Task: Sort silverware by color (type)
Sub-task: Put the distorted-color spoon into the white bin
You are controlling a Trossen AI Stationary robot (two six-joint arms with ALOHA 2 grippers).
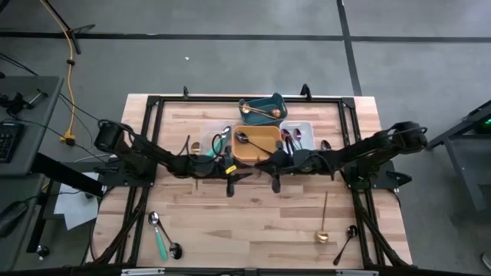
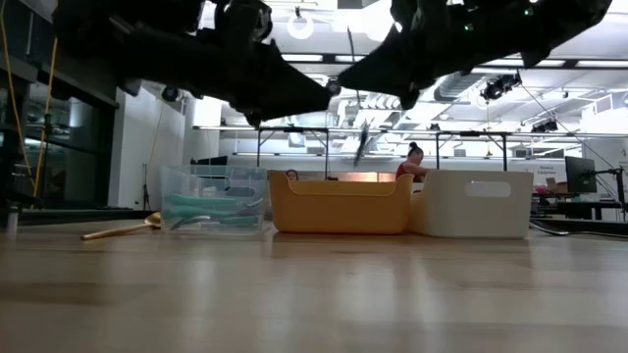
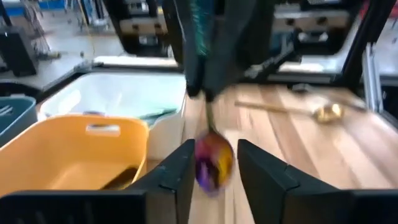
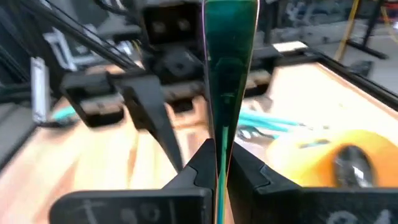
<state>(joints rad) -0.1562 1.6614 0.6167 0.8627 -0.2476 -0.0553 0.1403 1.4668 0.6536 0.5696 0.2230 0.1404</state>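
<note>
An iridescent pink-purple spoon (image 3: 214, 163) is in the air over the middle of the table, held by my right gripper (image 4: 219, 152), which is shut on it. My left gripper (image 3: 214, 149) is open. Its fingers stand on either side of the spoon's bowl with a gap on each side. In the high view the left gripper (image 1: 230, 175) and the right gripper (image 1: 275, 170) face each other in front of the trays. In the low view the spoon (image 2: 361, 147) shows as a thin sliver between the two arms. My right gripper pinches the spoon's handle (image 4: 222, 127) between its two fingers. The handle runs along the fingers and sticks out ahead of them toward the left gripper. The spoon is lifted clear of the table, with its bowl (image 3: 214, 165) at the free end.
Behind the grippers stand a clear tray with teal pieces (image 1: 217, 146), an orange tray (image 1: 261, 149), a white tray (image 1: 303, 126) and a teal tray (image 1: 268, 103) holding a gold spoon. Loose spoons lie near the front left (image 1: 159, 239) and front right (image 1: 324, 230) corners. A gold one (image 2: 123, 230) lies beside the clear tray.
</note>
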